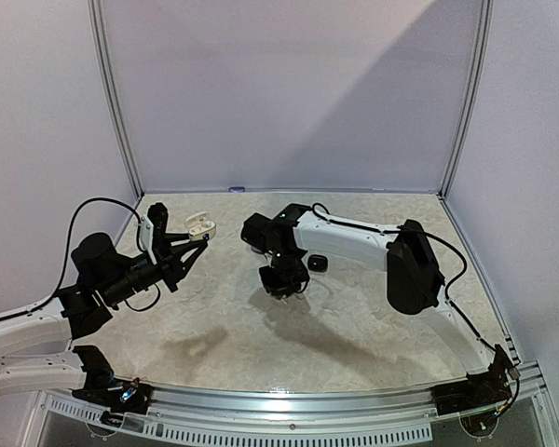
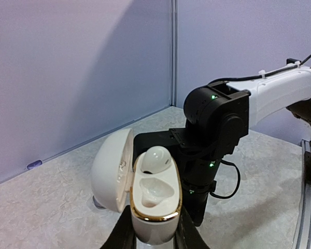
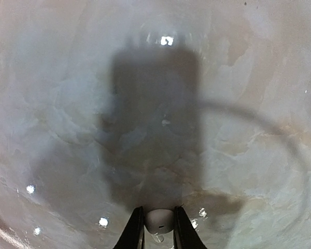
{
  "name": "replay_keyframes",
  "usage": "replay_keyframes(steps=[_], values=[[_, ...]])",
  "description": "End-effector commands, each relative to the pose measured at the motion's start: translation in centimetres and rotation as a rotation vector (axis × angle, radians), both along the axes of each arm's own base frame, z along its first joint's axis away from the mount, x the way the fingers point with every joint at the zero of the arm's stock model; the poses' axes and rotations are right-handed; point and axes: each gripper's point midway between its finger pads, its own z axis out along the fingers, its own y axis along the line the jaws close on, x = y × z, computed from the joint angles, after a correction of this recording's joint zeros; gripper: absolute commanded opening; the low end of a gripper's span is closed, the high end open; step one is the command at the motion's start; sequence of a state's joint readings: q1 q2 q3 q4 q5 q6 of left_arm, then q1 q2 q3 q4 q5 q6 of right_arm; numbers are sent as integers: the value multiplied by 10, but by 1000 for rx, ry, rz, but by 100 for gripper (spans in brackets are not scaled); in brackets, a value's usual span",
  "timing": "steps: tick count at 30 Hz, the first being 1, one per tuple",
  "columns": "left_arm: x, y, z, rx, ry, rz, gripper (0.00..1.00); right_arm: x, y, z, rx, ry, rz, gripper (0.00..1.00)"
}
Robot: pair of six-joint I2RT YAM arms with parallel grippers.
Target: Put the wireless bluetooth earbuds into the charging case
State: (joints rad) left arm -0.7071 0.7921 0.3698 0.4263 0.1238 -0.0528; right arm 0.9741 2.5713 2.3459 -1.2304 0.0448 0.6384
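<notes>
White gold-rimmed case (image 2: 154,218) is pinched, lid open, in our left fingers (image 2: 123,239), one bud (image 2: 156,158) seated, near socket (image 2: 155,193) empty. Our right fingers (image 3: 136,232) nip the second bud (image 3: 159,220) at their very tips over the counter (image 3: 67,104), well apart. So shallow a hold, we judge, could let it slip or enter twisted. It looks small, white, smooth and rounded.

White gold-rimmed charging case (image 2: 155,194), white earbud (image 3: 159,220), marbled beige table (image 1: 354,317)
</notes>
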Motion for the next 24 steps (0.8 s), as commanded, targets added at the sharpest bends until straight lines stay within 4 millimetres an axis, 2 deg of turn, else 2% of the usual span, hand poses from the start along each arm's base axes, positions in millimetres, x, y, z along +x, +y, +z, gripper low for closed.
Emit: replay_keyframes(steps=[1,4,6,7,8,9,10,11,12,13,14,15,17,18,20,24], values=[[-3,-4,4,6,-8,-17,0,3,8,-10,42,4,12,6],[-1,-2,8,0,-22,-2,0,21,19,25,117,-116,25,0],[0,0,12,2,-50,11,0,37,26,79,210,-251,27,0],[0,0,14,4,-67,14,0,42,31,99,261,-303,32,0],[0,0,18,3,-88,16,0,46,34,136,328,-383,41,0],[1,1,19,13,-112,18,0,48,38,158,379,-449,47,0],[1,0,21,21,-134,20,0,48,40,189,441,-521,49,0],[2,0,22,28,-148,25,0,46,44,212,493,-593,64,0],[2,1,24,29,-166,30,0,40,47,251,573,-678,71,0],[4,1,26,29,-178,41,0,32,51,278,636,-753,98,0],[6,3,27,31,-188,55,0,23,58,291,680,-810,126,0],[8,4,29,29,-198,67,0,12,62,320,738,-890,171,0],[9,5,32,27,-214,79,0,-9,77,361,874,-1008,227,0],[9,5,33,26,-220,78,0,-19,84,375,922,-1047,260,0],[8,5,36,21,-234,75,0,-36,100,390,1005,-1087,323,0],[7,6,40,18,-262,83,0,-61,128,397,1123,-1118,429,0]])
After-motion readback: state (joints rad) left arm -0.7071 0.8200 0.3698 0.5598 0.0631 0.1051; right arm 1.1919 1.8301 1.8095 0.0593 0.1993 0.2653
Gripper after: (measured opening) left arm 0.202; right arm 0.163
